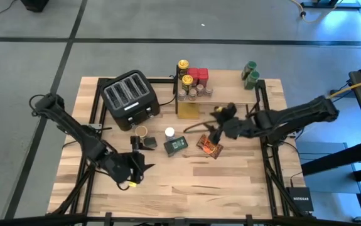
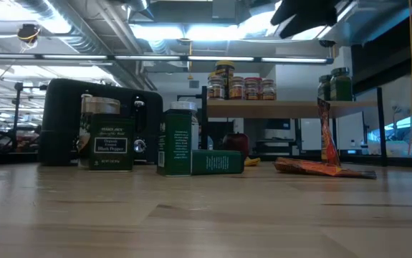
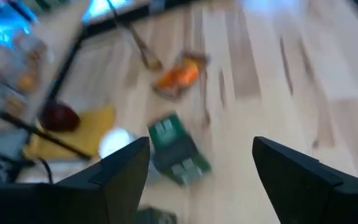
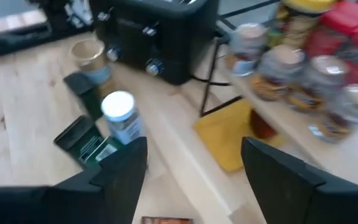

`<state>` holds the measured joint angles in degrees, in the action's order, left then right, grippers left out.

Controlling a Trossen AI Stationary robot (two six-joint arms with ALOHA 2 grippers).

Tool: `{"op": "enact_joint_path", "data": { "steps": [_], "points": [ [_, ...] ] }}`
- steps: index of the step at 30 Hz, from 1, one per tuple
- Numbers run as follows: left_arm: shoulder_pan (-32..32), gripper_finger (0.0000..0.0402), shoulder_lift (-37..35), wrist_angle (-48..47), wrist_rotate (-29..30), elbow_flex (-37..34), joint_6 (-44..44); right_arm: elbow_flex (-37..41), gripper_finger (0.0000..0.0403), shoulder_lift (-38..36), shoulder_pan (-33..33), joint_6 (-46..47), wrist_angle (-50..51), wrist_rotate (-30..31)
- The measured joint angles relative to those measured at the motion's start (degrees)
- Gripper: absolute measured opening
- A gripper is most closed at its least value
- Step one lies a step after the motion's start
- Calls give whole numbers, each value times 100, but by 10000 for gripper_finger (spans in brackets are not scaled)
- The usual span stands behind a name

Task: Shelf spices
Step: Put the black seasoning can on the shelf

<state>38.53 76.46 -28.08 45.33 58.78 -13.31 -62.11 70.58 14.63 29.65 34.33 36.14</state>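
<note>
The shelf holds several jars with yellow and red lids and two green jars. On the tabletop stand a tan-lidded jar, a dark tin and a white-lidded jar. A green tin lies on its side, and an orange foil packet lies with one part standing up. My left gripper is open, near the table's near-left part, facing the green tin. My right gripper is open and raised in front of the shelf, above the foil packet.
The black toaster stands left of the shelf. A yellow flat thing lies under the shelf's left end. The shelf's black legs stand near the right gripper. Bare wood stretches along the near edge.
</note>
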Motion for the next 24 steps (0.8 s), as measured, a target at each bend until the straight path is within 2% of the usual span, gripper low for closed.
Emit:
{"op": "enact_joint_path", "data": {
  "steps": [5, 10, 15, 17, 22, 24],
  "points": [
    [-108, 279, -619, 146, 309, 221, 731, 0, 266, 670, 305, -197, -685, -3],
    [-224, 279, -1152, 646, 888, -87, 998, 7, 266, 1235, 385, -443, -1371, -148],
    [-162, 279, -1484, 602, 899, -395, 840, 8, 266, 1718, 370, -420, -2038, -349],
    [-108, 279, -1595, 543, 932, -406, 758, 7, 266, 1920, 372, -415, -2669, -452],
    [120, 279, -1728, 285, 959, -406, 389, 2, 266, 2492, 388, -591, -4167, -1372],
    [213, 279, -1728, 253, 1009, -410, 327, 2, 266, 2725, 481, -740, -4591, -1451]
  ]
}}
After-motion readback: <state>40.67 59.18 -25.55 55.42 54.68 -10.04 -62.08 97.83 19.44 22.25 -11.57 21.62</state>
